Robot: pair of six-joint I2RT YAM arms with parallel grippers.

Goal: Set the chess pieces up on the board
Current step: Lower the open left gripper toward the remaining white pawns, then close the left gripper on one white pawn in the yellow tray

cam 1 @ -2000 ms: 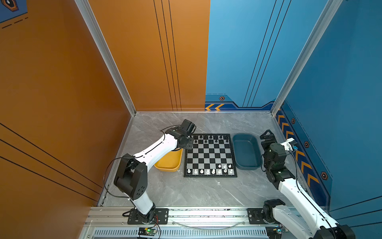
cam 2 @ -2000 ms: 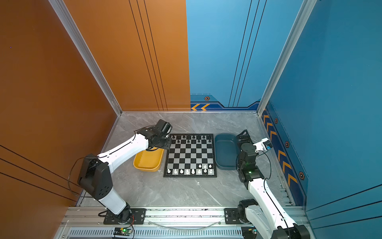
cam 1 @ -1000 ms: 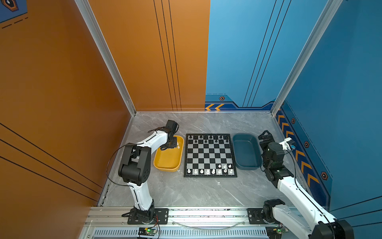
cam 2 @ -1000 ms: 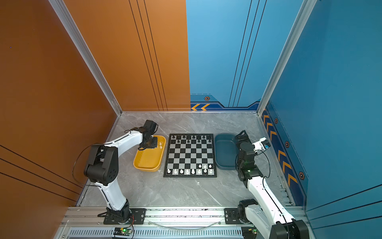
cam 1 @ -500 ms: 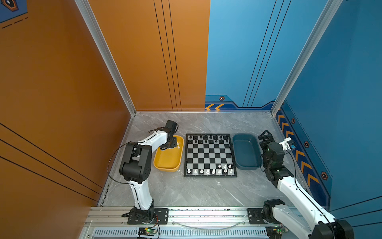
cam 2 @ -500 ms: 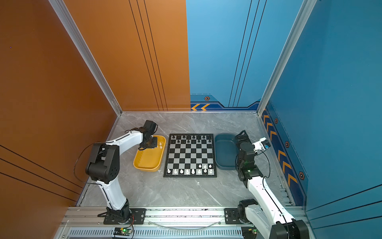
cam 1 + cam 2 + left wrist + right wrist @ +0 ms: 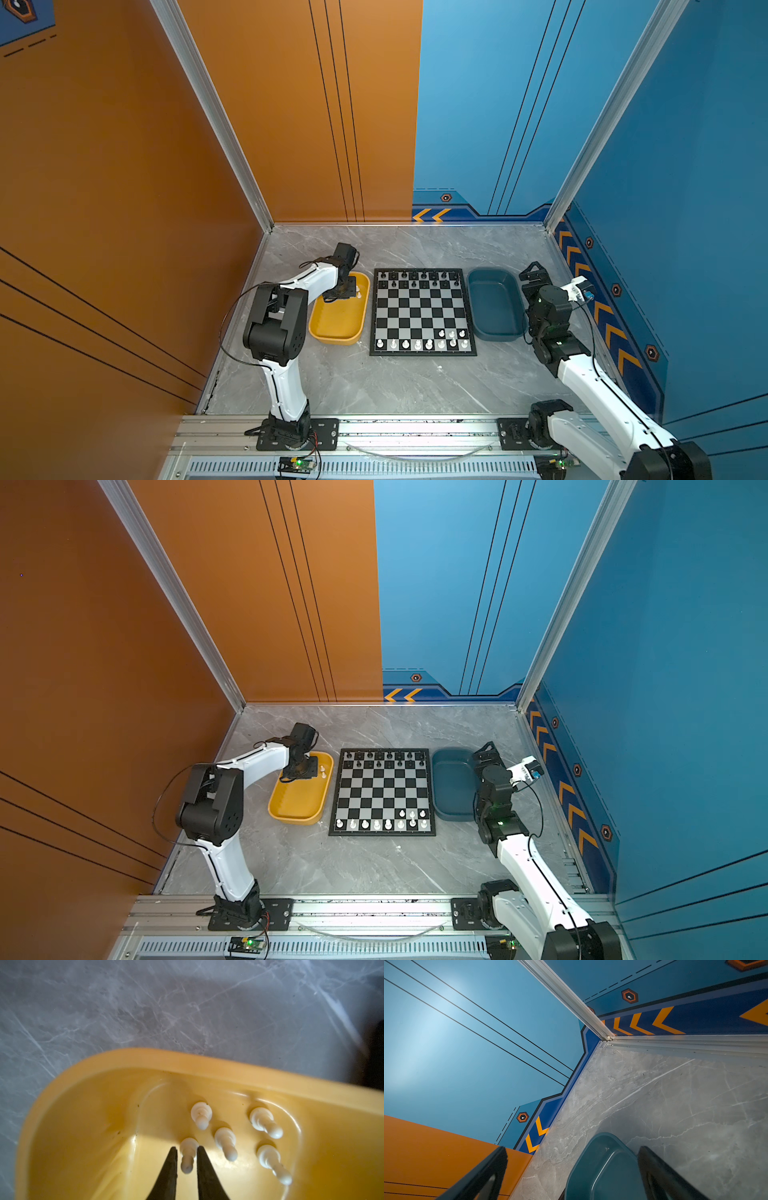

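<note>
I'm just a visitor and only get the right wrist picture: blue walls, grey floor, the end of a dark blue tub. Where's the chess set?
Observer: The board lies beside that tub, between it and a yellow tray.
Visitor: Any pieces not on the board?
Observer: Five white pawns, in the yellow tray.
Visitor: Is anything picking them up?
Observer: The left gripper has a finger on each side of one pawn; I cannot tell whether it grips.

yellow tray (image 7: 145, 1057): glossy plastic | table (image 7: 124, 1001): smooth marbled grey | board (image 7: 422, 311): glossy squares
</note>
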